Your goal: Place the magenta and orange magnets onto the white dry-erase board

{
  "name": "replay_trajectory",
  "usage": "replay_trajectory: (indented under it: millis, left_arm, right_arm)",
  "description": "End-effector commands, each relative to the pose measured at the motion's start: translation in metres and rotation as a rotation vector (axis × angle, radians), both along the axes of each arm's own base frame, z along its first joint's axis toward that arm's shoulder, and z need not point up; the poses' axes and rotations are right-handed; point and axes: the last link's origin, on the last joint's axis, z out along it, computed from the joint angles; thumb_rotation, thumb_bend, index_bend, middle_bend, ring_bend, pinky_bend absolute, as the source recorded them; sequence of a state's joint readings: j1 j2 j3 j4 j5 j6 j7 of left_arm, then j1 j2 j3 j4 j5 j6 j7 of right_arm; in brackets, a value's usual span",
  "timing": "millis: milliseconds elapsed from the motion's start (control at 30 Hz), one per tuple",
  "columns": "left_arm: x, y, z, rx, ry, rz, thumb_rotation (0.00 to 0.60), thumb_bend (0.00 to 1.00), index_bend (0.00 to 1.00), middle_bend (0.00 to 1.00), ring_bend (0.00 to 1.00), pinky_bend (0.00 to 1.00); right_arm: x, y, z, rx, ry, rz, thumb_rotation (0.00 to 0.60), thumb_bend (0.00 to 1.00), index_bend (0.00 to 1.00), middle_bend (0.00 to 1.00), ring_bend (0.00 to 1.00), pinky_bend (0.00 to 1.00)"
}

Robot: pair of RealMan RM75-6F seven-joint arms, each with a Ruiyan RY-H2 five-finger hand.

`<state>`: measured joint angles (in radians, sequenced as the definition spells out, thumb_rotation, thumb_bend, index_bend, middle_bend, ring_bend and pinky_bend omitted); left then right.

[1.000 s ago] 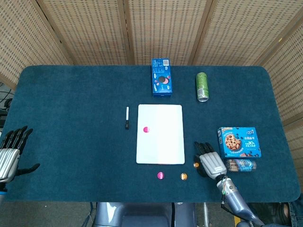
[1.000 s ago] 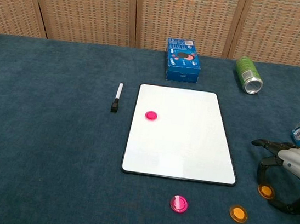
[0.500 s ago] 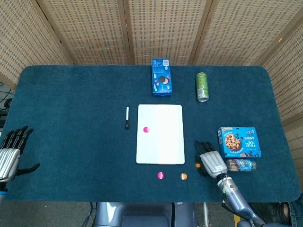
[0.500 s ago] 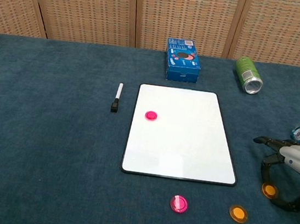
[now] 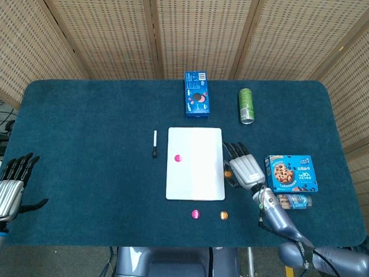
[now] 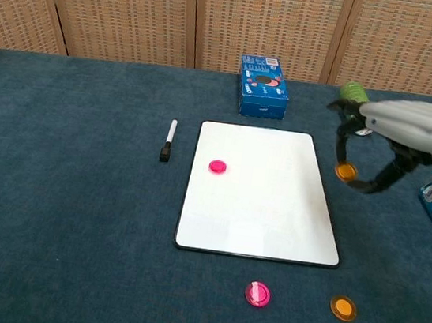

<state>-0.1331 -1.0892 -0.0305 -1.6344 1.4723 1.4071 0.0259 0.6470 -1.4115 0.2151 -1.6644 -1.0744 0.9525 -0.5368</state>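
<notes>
Lifted off the table — right hand (image 6: 398,142) now pinches orange magnet (image 6: 346,171) beside board (image 6: 257,215).

Right hand (image 5: 244,169) with an orange magnet (image 5: 228,173) at the white board's (image 5: 195,163) right edge.

Legible only "30" on the blue cookie box (image 5: 291,173) at the table's right edge; other print too small.

Bright, even overhead light, shadows were faint, board (image 6: 263,199) showed faint glare, both views sharp, slight bowing at edges.
</notes>
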Motion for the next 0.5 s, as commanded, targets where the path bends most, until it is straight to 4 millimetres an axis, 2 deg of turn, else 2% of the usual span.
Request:
replay_trajectory:
  millis: [33,200,333,367,467,500]
  left_arm:
    - [-0.002,0.001,0.0,0.003,-0.002,0.007,0.6,0.0,0.0,0.0,0.0,0.01]
    - [-0.006,0.003,0.0,0.004,0.0,0.022,0.6,0.0,0.0,0.0,0.0,0.01]
    - [-0.009,0.004,0.001,0.003,-0.007,0.037,0.6,0.0,0.0,0.0,0.0,0.01]
    - [-0.01,0.005,0.002,0.003,-0.01,0.04,0.6,0.0,0.0,0.0,0.0,0.01]
    - [-0.012,0.005,0.002,0.001,-0.015,0.047,0.6,0.0,0.0,0.0,0.0,0.01]
    - [-0.012,0.006,0.002,0.0,-0.016,0.049,0.6,0.0,0.0,0.0,0.0,0.01]
  right_arm:
    - [0.049,-0.028,-0.001,0.015,-0.014,0.036,0.6,0.36,0.53,0.01,0.0,0.0]
    - [0.081,-0.052,-0.016,0.012,0.031,0.032,0.6,0.36,0.53,0.01,0.0,0.0]
    - [0.091,-0.062,-0.032,0.034,0.068,-0.006,0.6,0.36,0.53,0.01,0.0,0.0]
    - [0.093,-0.063,-0.037,0.04,0.08,-0.016,0.6,0.35,0.47,0.01,0.0,0.0]
    - [0.096,-0.066,-0.043,0.039,0.096,-0.034,0.6,0.29,0.08,0.0,0.0,0.0]
    - [0.097,-0.066,-0.043,0.033,0.094,-0.039,0.6,0.27,0.01,0.0,0.0,0.0]
